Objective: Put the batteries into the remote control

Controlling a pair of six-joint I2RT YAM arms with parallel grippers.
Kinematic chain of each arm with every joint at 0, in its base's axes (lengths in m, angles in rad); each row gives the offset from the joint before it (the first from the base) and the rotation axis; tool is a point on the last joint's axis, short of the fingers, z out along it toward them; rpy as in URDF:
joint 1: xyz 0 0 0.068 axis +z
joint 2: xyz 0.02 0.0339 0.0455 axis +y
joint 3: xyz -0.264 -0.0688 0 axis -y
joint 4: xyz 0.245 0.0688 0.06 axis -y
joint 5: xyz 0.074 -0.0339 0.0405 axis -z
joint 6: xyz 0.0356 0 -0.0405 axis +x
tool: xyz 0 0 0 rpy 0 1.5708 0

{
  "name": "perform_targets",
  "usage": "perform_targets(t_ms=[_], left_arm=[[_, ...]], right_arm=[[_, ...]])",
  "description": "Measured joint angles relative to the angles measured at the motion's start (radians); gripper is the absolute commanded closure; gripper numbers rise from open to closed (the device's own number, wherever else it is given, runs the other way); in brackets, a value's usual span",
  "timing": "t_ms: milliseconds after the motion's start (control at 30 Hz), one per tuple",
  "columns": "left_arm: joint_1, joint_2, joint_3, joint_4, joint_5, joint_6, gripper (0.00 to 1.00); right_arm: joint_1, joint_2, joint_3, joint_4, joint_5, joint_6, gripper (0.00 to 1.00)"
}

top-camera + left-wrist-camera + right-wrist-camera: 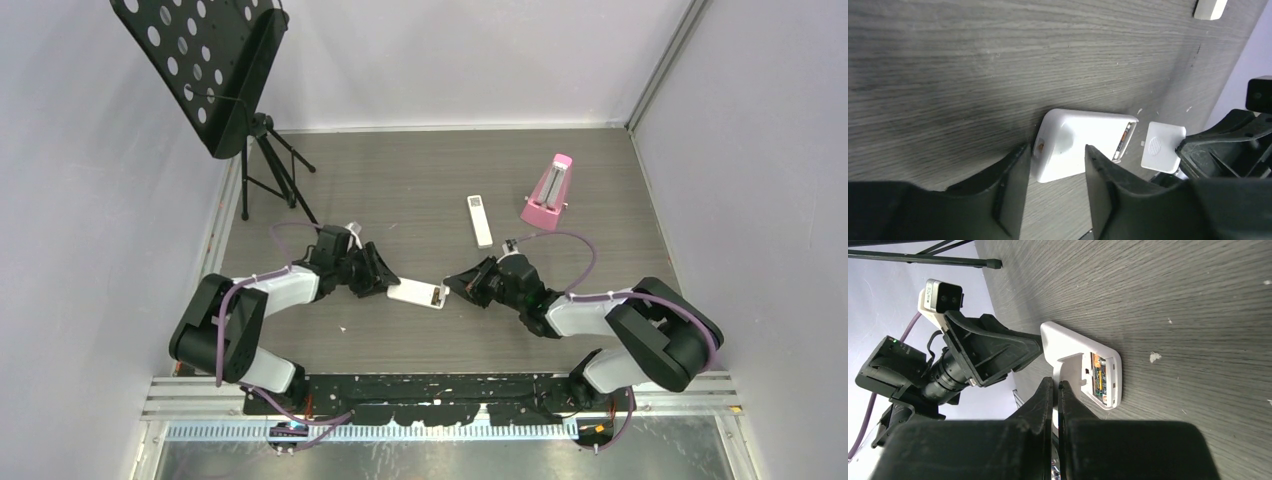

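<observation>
The left gripper (1055,152) stood with jaws partway apart over the closed end of the remote control (1075,135), which lay back-up on the table (948,75) (contact there was hard to judge). Its open compartment (1100,377) showed orange-and-black batteries. The right gripper (1057,390) pinched the battery cover (1162,147), one edge hidden inside its closed jaws.

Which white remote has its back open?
The short wide remote between left gripper and right gripper; its battery bay shows. The slim remote lies by the pink metronome.
</observation>
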Motion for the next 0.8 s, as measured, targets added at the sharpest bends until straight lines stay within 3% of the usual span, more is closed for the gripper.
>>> perform_targets(t_ms=[100,267,600,800], left_arm=[[0.0,0.008,-0.023,0.026,0.031,-0.007,0.66],[0.0,-0.016,-0.071,0.034,0.075,-0.026,0.7],[0.0,-0.083,-0.092,-0.055,0.06,-0.019,0.63],[0.0,-0.084,-0.069,-0.095,0.052,-0.003,0.62]], right_arm=[[0.0,0.01,0.0,0.013,-0.001,0.001,1.0],[-0.001,0.042,0.001,0.057,-0.006,0.001,1.0],[-0.059,0.076,0.035,0.103,-0.104,-0.084,1.0],[-0.135,0.092,0.05,0.181,-0.3,-0.216,1.0]])
